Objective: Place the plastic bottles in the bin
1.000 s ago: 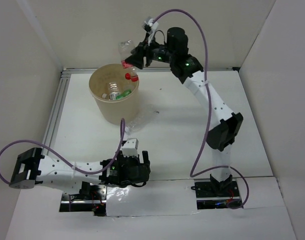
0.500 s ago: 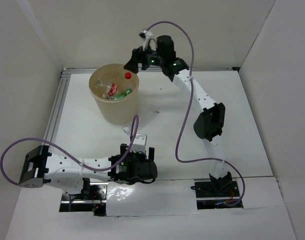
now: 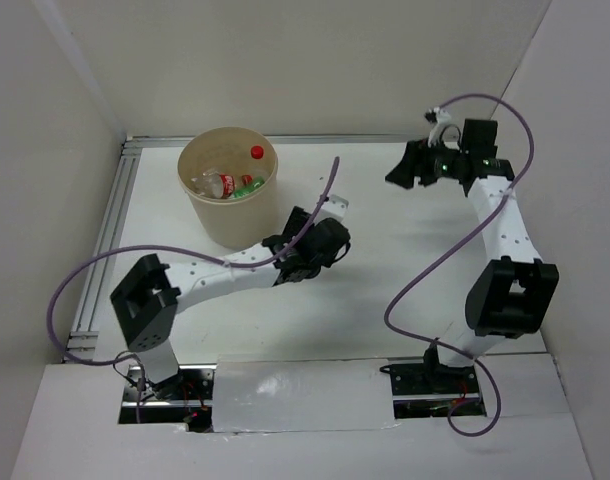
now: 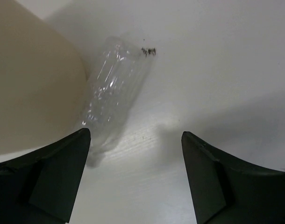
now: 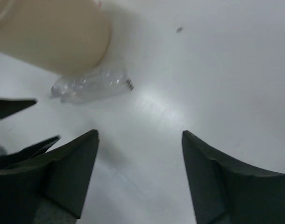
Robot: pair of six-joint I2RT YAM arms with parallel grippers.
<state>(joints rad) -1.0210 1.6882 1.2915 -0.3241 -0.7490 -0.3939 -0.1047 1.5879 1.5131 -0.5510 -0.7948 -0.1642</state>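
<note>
Right against the bin (image 4: 30, 79), one clear bottle (image 4: 112, 93) lies on the tabletop (image 4: 217, 70). Your left gripper (image 4: 135, 140), spread wide, sits just short and off-centre, so closing could skid the slick bottle away. The right gripper (image 5: 140, 135) hangs wide and empty.

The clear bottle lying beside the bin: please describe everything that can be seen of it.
The clear bottle is crinkled, transparent plastic with no label showing and a small dark part at its far end. It lies on its side on the table, seemingly against the base of the tan bin. The open left end effector hovers over its near end, not gripping it.
</note>
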